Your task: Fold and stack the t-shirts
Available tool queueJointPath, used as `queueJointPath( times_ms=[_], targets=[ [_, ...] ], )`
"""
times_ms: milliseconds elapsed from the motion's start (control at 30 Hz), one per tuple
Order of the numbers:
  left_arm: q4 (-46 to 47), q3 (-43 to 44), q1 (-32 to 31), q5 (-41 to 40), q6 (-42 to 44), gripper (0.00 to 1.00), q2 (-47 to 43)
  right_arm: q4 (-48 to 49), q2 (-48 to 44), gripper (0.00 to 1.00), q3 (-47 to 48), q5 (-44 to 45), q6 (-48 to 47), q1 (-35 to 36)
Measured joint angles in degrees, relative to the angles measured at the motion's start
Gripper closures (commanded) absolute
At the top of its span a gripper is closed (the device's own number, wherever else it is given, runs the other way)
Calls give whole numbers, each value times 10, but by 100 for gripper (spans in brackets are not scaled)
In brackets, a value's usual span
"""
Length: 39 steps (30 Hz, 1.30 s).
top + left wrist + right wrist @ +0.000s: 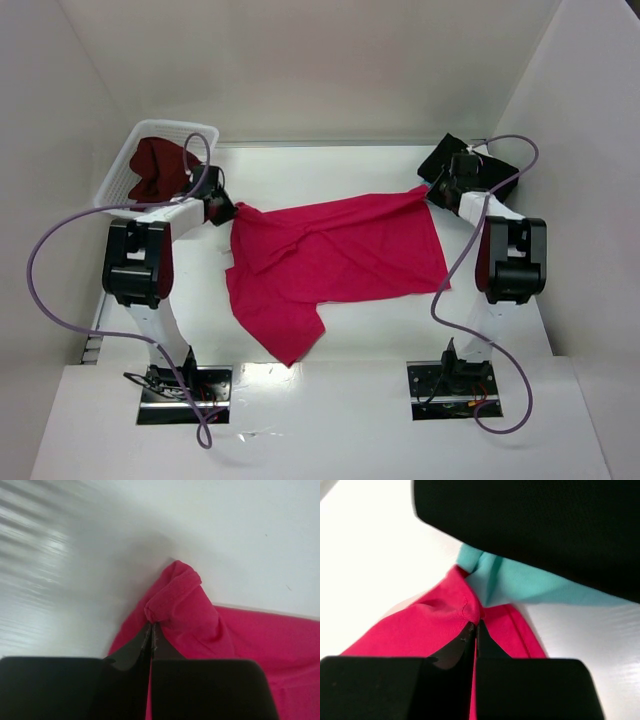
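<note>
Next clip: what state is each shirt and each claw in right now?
crimson-pink t-shirt: unfolded, rumpled, pinched at two corners
maroon t-shirt: bunched in basket
black t-shirt: lying over teal t-shirt
teal t-shirt: mostly covered, edge showing
left claw: shut on crimson-pink t-shirt
right claw: shut on crimson-pink t-shirt

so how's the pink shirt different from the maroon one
The pink shirt lies spread on the table; the maroon shirt sits bunched in the basket. The left gripper and right gripper each pinch the pink shirt; nothing holds the maroon shirt. Both are reddish and unfolded.
</note>
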Motion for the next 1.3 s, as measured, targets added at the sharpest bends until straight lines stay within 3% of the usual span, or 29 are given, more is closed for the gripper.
queueJointPath(
  times_ms=[300,700,1300],
  targets=[
    [-2,9,40,-1,1,100,0,-3,-68,100,-35,-2,11,0],
    [0,48,45,5,15,100,12,-26,-120,100,-118,-5,33,0],
    [-5,17,51,47,33,100,16,-32,-122,100,-174,-4,44,0]
  ],
)
